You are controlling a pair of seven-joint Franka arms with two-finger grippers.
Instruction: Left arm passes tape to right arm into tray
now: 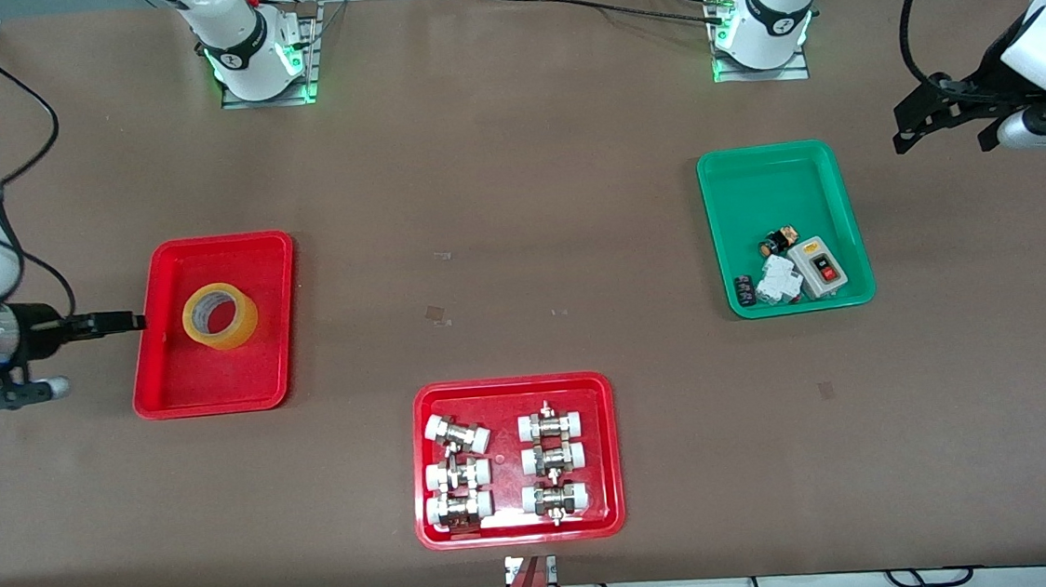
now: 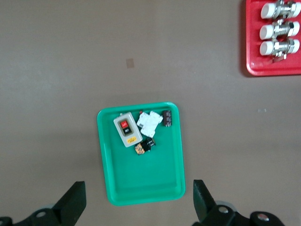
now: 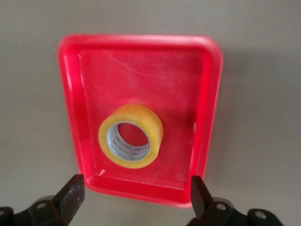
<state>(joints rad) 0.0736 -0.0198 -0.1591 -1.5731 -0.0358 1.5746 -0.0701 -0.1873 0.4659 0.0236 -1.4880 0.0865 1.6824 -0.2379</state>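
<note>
The tape (image 1: 219, 315) lies flat, core upward, in the tray (image 1: 177, 381) at the right arm's end of the desk (image 1: 515, 191). Right pincer (image 3: 134, 193): fingers apart, clamped on nothing, hanging just outside the tray's rim, the tape below and ahead of it. Left pincer (image 2: 138, 200): fingers apart, empty, held over the desk at the left arm's end, beside the green tray (image 1: 780, 175) of small electrical parts (image 1: 792, 274); that arm waits.

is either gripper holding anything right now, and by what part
Nothing is held. The tape lies in the tray; the right gripper and left gripper are both open and empty.
</note>
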